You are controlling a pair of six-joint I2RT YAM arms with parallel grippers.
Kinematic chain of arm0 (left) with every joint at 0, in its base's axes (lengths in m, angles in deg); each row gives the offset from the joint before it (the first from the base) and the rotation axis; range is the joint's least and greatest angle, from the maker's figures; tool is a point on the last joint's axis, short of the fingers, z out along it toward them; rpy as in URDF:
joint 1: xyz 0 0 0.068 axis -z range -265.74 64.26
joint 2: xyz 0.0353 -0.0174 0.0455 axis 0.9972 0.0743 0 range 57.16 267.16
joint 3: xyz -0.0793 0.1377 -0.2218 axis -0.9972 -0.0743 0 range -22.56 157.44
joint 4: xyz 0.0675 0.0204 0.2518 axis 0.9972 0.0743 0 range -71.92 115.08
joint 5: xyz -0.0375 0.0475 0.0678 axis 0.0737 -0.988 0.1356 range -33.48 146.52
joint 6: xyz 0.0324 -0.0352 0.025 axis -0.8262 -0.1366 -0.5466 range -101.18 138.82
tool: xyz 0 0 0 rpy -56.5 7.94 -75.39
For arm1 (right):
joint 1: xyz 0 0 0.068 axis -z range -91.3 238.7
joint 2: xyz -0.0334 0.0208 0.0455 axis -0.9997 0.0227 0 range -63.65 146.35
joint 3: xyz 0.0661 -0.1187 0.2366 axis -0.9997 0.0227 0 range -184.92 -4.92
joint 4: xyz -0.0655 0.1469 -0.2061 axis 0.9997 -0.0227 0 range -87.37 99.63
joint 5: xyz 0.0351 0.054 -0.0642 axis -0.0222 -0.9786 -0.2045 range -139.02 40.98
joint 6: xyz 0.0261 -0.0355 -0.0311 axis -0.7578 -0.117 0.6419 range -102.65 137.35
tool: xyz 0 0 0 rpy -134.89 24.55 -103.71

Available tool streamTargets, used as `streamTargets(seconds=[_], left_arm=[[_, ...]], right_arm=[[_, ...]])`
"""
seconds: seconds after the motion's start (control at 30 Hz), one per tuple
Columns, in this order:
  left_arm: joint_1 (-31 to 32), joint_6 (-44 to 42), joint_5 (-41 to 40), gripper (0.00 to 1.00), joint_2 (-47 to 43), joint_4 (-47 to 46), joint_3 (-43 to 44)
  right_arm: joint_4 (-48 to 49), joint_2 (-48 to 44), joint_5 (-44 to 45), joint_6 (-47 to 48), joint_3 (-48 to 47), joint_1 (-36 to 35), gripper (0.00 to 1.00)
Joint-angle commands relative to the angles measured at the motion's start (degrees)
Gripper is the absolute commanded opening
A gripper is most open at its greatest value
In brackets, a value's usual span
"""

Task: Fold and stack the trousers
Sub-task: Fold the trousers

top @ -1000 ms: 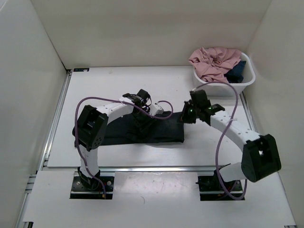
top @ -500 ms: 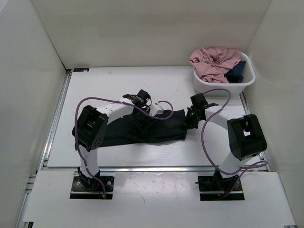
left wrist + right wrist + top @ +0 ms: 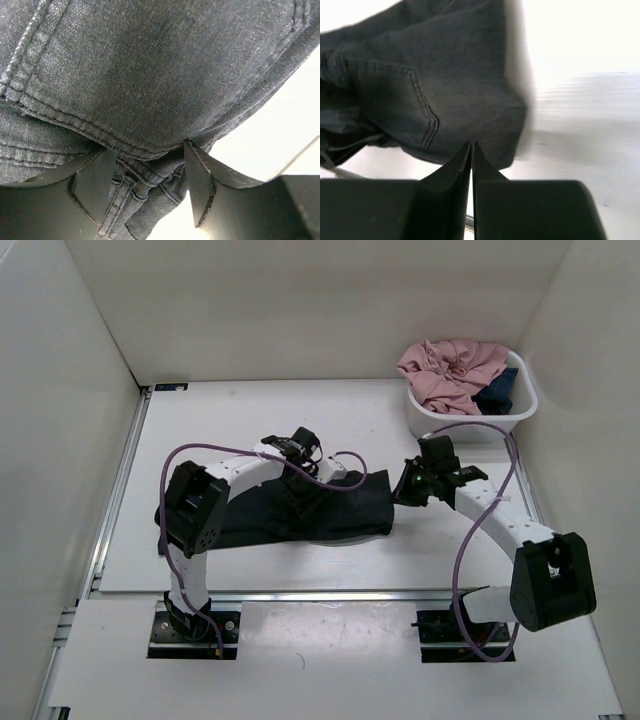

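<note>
One tub (image 3: 466, 428) holds a pink garment (image 3: 452, 368) and dark blue garment (image 3: 499, 392); trousers (image 3: 350, 515) outside.

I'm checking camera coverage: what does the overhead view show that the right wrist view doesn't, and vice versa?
Overhead only: the white tub holding a pink garment, and the trousers end to end. Right wrist only: pocket stitching on the fabric, and the right jaws closed together. Both: the dark trousers on the white table.

Bare table (image 3: 250, 415) lies beyond the trousers (image 3: 350, 512); the white tub (image 3: 515, 418) blocks the far-right corner.
</note>
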Motion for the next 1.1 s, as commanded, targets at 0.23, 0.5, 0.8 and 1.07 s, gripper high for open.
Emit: streamTargets(seconds=[0.23, 0.5, 0.8, 1.07], left_arm=[[0.0, -0.3, -2.8, 0.68, 1.6, -0.7, 2.4], [0.0, -0.3, -5.0, 0.69, 1.1, -0.7, 1.9], [0.0, -1.3, -5.1, 0.74, -0.7, 0.3, 4.4], [0.0, -2.5, -4.5, 0.75, -1.9, 2.0, 7.3]], right_arm=[[2.5, 7.2, -5.4, -2.7, 8.6, -4.3, 0.0], [1.0, 10.3, -2.0, 2.0, 9.0, -1.6, 0.0], [-9.1, -0.3, -3.4, 11.2, -0.6, 0.9, 0.76], [-0.5, 14.9, -8.6, 13.1, -7.5, 2.9, 0.99]])
